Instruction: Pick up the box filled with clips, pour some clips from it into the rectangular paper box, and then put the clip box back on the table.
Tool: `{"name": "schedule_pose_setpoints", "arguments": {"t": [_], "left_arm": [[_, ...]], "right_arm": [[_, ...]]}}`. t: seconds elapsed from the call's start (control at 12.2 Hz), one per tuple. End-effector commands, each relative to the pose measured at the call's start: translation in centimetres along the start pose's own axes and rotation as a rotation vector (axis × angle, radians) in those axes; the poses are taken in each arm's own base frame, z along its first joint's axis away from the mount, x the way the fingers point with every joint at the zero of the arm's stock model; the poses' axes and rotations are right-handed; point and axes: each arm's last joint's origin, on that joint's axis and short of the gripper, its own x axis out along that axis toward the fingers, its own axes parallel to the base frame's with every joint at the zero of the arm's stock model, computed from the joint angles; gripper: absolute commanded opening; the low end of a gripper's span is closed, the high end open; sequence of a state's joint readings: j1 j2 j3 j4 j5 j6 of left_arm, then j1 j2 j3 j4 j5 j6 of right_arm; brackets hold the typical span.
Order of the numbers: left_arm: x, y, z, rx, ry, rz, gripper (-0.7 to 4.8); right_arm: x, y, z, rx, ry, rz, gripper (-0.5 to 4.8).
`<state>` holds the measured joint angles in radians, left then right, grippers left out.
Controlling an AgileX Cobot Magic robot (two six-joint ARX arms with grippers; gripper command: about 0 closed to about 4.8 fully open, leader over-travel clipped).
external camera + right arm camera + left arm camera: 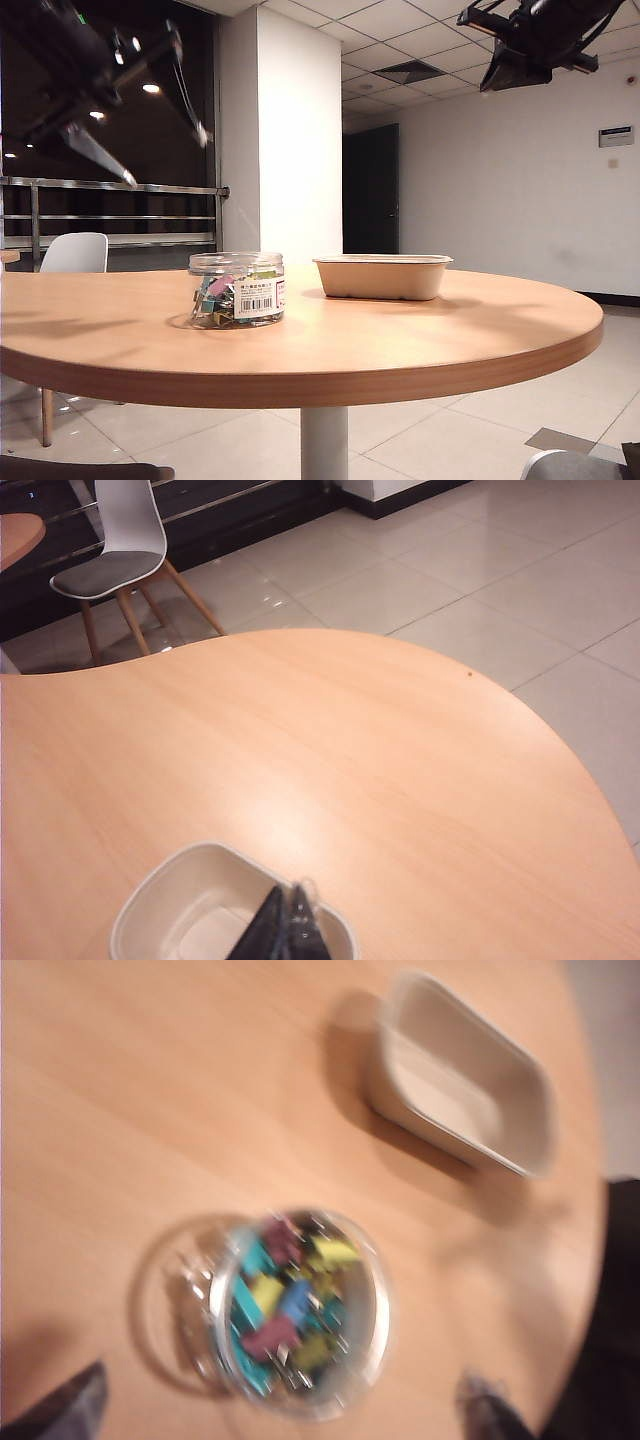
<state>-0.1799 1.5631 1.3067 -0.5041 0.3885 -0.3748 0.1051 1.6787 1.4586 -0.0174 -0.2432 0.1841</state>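
The left gripper [285, 1410] is held high above the left part of the table, fingers spread wide, nothing gripped; in the exterior view it shows as blurred prongs [160, 130] well above the clip jar. In the left wrist view one fingertip [65, 1405] is seen on either side of the clip jar [290, 1310], so the wide spread is prob. meant to straddle the jar's round body for a grasp from above. No contact yet; the jar is well below.

The jar [238, 290], clear plastic w/ a white barcode label, is seen upright on the round table [400, 340], left of centre, no lid visible from above. The binder clips [285, 1305] (pink, teal, yellow, blue) are piled inside.

The right gripper [290, 925] is closed w/ nothing in it, fingers pressed together, and is hung above the paper tray [140, 905]; in the exterior view it is up near the ceiling at far right [530, 45]. It is judged to be parked, since the pour needs one arm only.

The beige tray [381, 277] is set just right of the jar, apart from it, open side up and empty as far as can be seen — a short carry for the pour. Task is judged barely begun: jar not yet lifted.
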Motion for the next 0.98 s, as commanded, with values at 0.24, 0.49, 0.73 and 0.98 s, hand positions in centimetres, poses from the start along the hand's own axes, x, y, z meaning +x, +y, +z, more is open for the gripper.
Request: {"name": "schedule_pose_setpoints", "arguments": {"t": [0.24,0.49,0.73,0.98], "left_arm": [[5.9,0.3,-1.7,0.041,0.113,0.097,4.63],[8.6,0.8,-2.8,0.094,0.154,0.187,4.63],[10.2,1.7,-3.4,0.091,0.189,0.221,4.63],[10.4,1.8,-3.5,0.09,0.191,0.223,4.2]], "right_arm": [[0.0,0.0,0.4,-0.004,-0.028,-0.003,-0.01],[0.0,0.1,0.4,-0.004,-0.026,0.005,-0.01],[0.0,0.2,0.4,-0.004,-0.024,0.01,-0.01],[0.0,0.1,0.3,-0.002,-0.016,0.008,-0.01]]}}
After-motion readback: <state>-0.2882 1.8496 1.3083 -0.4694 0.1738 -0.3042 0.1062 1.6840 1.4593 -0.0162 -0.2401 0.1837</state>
